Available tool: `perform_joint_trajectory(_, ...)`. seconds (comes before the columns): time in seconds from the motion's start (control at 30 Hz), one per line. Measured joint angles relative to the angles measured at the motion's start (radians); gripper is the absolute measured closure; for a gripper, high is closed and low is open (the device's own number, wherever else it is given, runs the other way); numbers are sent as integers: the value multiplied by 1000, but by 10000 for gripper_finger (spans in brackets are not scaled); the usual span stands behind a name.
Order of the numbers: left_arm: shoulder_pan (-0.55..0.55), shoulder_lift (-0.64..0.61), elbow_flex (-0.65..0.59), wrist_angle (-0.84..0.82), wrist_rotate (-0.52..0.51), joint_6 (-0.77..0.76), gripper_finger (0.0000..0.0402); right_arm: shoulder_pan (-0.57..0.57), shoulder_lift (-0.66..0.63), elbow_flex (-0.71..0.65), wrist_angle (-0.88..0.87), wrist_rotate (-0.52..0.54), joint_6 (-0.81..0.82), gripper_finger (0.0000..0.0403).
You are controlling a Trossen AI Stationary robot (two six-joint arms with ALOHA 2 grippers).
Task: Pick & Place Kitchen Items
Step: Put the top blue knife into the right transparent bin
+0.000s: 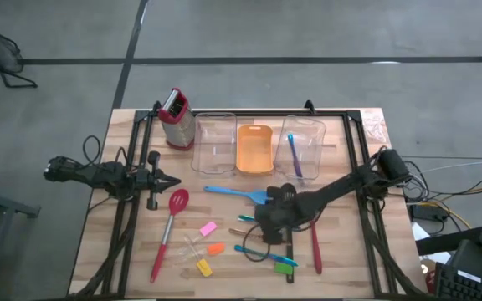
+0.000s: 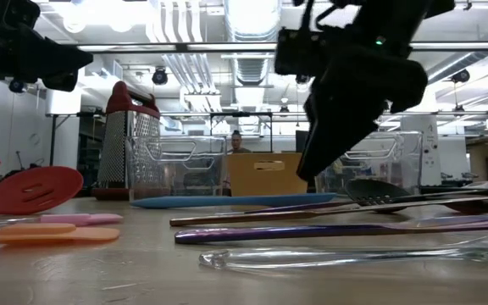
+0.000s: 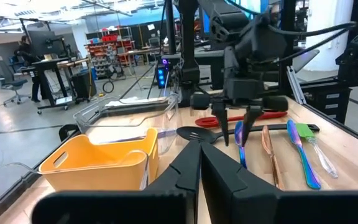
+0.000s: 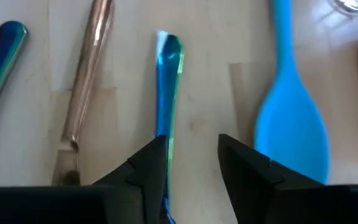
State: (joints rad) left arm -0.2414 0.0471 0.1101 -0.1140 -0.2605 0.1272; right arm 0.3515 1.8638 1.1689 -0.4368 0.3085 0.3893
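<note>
My right gripper is open and points down over the middle of the table. It hangs just above a thin iridescent blue cutlery handle that lies flat, with one finger over that handle. A copper-coloured piece of cutlery and a blue spoon lie on either side. The red slotted spoon, the red spoon and the pink, orange and yellow pieces rest on the wood. My left gripper waits, shut, near the left edge.
Two clear bins flank an orange tray at the far edge, and a blue utensil lies in the right bin. A metal grater with a red top stands to their left. Teal cutlery and a green piece lie near the front edge.
</note>
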Motion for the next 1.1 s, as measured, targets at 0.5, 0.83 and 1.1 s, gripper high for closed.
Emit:
perform_joint_trajectory(0.5, 0, 3, 0, 0, 0, 0, 382, 3, 86, 62, -55, -56, 13, 249)
perform_joint_trajectory(0.83, 0, 4, 0, 0, 0, 0, 383, 13, 95, 50, -52, -59, 23, 286)
perform_joint_trajectory(1.1, 0, 4, 0, 0, 0, 0, 381, 13, 125, 54, -49, -70, 31, 313)
